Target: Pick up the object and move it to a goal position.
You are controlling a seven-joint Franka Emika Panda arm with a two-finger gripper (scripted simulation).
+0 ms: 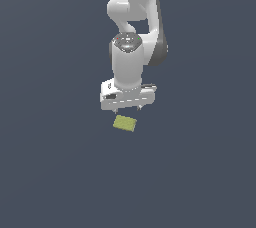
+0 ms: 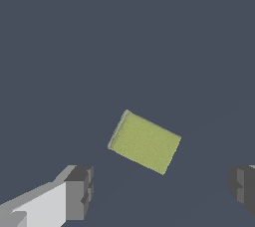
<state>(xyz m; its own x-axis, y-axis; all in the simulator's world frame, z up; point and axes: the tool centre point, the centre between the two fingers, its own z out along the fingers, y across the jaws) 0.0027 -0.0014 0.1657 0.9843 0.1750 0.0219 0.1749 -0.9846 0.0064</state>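
yellow-green and sponge-like, the object (image 2: 144, 142) lies flat just below our gripper (image 1: 128, 107), whose jaws stand wide and empty. we judge it light and soft; grip its narrow sides.

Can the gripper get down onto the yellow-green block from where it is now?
Probably yes. The gripper is open above the block, nothing lies between them, and the block looks narrower than the gap between the fingers.

I see a plain dark grey-blue floor (image 1: 55, 172) with no visible edges. One thing lies flat on it: the yellow-green block (image 1: 125, 123), turned askew.
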